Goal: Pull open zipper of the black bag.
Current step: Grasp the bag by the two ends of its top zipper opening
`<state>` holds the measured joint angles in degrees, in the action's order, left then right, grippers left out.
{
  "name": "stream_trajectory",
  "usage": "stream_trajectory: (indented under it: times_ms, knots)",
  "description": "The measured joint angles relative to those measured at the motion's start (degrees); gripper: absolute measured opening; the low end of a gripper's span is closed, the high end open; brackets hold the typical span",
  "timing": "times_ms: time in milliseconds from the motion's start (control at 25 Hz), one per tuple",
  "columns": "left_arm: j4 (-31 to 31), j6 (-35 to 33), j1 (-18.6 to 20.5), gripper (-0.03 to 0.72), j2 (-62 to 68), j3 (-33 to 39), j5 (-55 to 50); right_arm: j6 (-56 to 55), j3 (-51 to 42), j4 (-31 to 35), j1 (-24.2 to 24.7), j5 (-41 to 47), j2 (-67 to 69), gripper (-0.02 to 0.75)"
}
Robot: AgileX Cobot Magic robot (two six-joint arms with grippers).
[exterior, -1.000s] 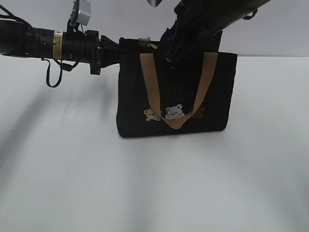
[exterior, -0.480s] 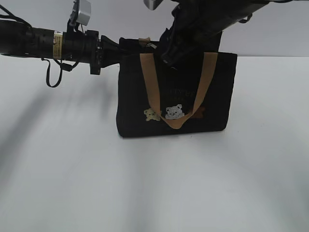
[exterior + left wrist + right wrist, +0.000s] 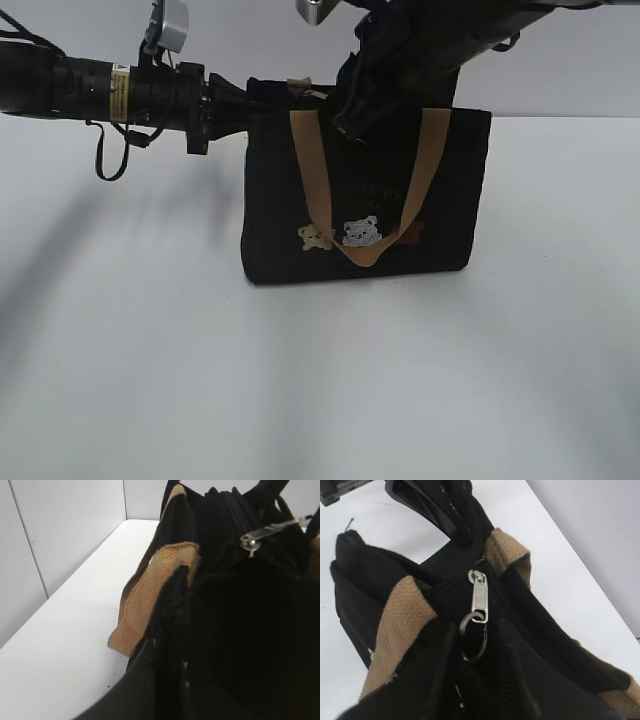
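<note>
Left arm: extended level from the tabletop's left side, its left hand (image 3: 238, 103) pressed to the upper left corner of the black bag (image 3: 450, 200). In the left wrist view, black fabric is seen clamped in the narrowly closed hand.

Right arm: angled down from the upper right, the right hand (image 3: 350, 118) set over the bag's top edge. Whether anything is gripped cannot be told; its fingers (image 3: 485, 680) are seen flanking the ring below the zipper (image 3: 479, 596).

Writing: faint lettering on the bag front, unreadable; a yellow label on the left arm, illegible.

Bag: upright near the tabletop's (image 3: 150, 350) far edge, centre. Three bear patches (image 3: 360, 232) are seen low on the front.
</note>
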<state>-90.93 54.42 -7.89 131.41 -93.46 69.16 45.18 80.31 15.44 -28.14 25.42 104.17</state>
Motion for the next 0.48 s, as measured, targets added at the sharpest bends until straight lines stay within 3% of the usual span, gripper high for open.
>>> stream_trajectory:
  times_ms: [280,480]
  knots:
    - [0.0,0.0,0.0,0.027,0.0,0.0,0.0,0.05,0.0,0.22,0.0,0.18,0.0,0.006]
    - [0.0,0.0,0.0,0.027,0.0,0.0,0.0,0.0,0.0,0.28,0.0,0.31,0.0,-0.015]
